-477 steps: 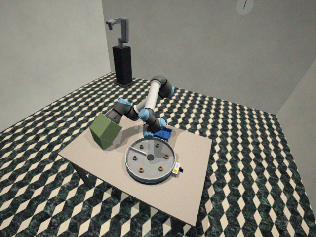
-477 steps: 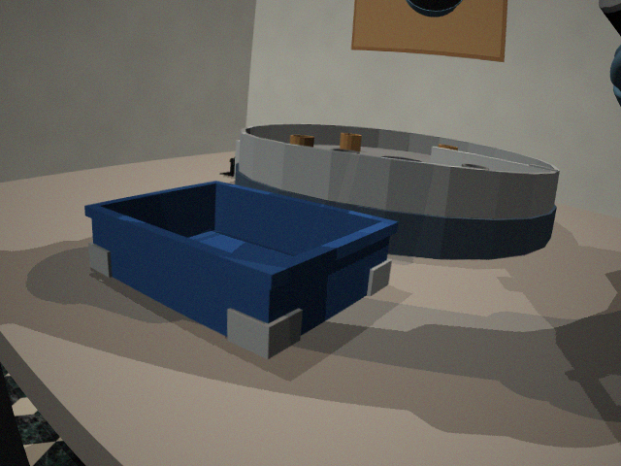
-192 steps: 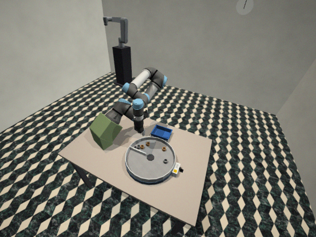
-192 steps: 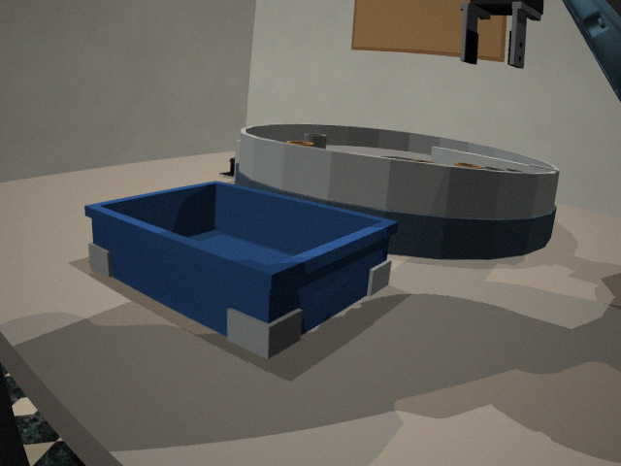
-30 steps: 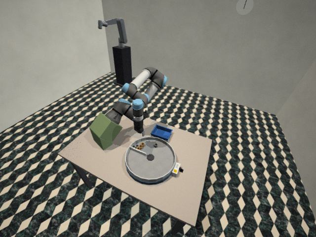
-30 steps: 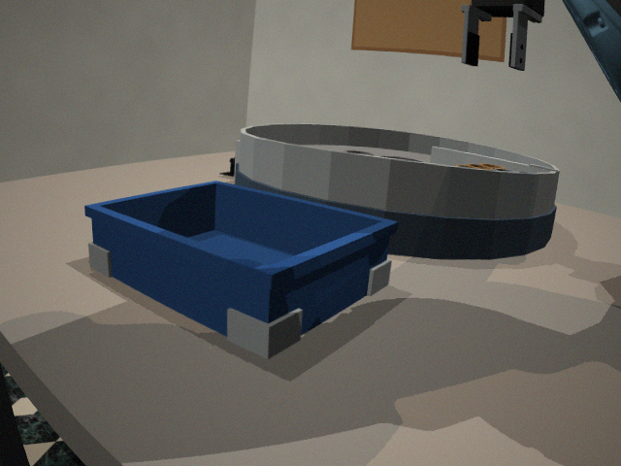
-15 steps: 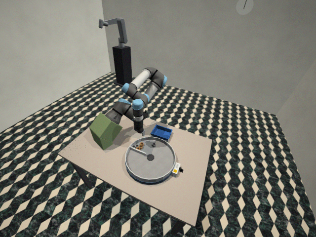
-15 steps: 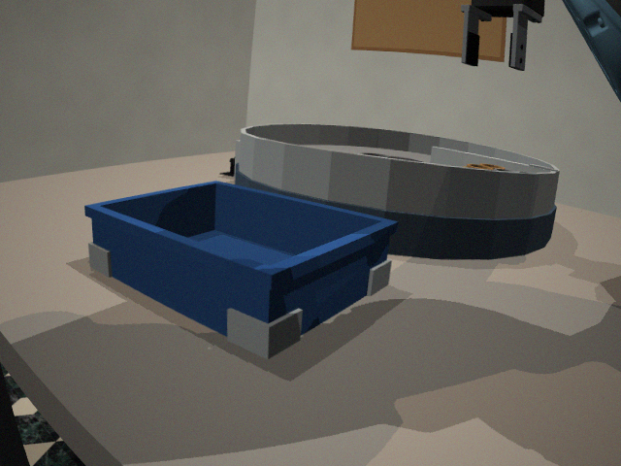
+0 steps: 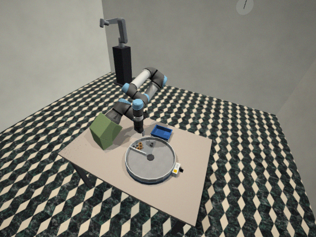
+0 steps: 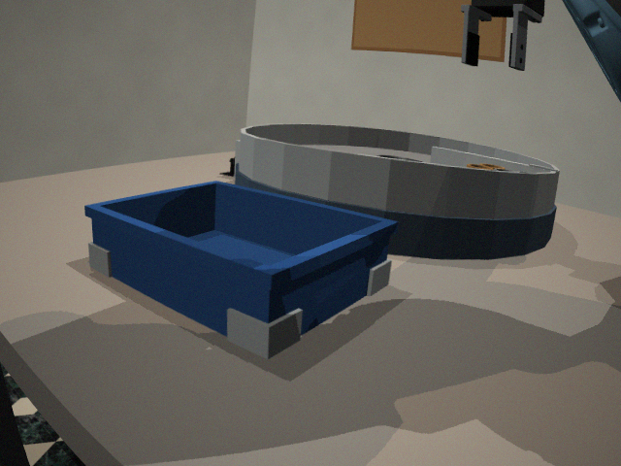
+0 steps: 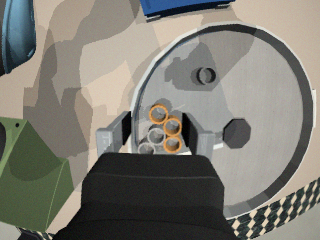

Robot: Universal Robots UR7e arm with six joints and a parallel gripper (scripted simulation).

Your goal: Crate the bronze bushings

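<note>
Standing bore-up, bronze bushings (image 11: 167, 126) cluster beneath the wide-open, empty end effector (image 11: 158, 135).

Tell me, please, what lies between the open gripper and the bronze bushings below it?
Nothing: the exterior view shows the gripper hanging well above the turning table, only air over the bronze bushings.
</note>
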